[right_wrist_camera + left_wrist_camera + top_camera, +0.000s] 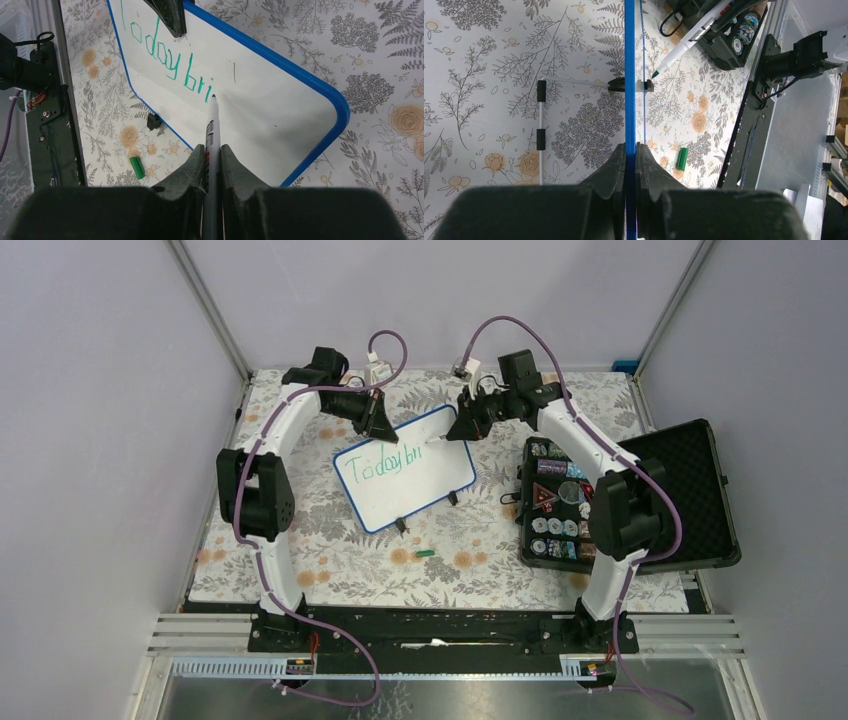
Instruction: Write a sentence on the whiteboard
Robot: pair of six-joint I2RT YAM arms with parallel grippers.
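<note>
The blue-framed whiteboard (405, 473) stands tilted on its legs and reads "Today bri" in green (170, 65). My left gripper (378, 424) is shut on the board's top edge; the left wrist view shows the blue frame (629, 75) edge-on between the fingers (616, 165). My right gripper (463, 427) is shut on a white marker (211, 130). The marker's tip (213, 96) sits at the board just to the right of the last letter. The marker also shows in the left wrist view (689, 37).
The green marker cap (425, 553) lies on the floral cloth in front of the board; it shows in both wrist views (682, 158) (136, 167). An open black case (620, 495) with small items sits at the right.
</note>
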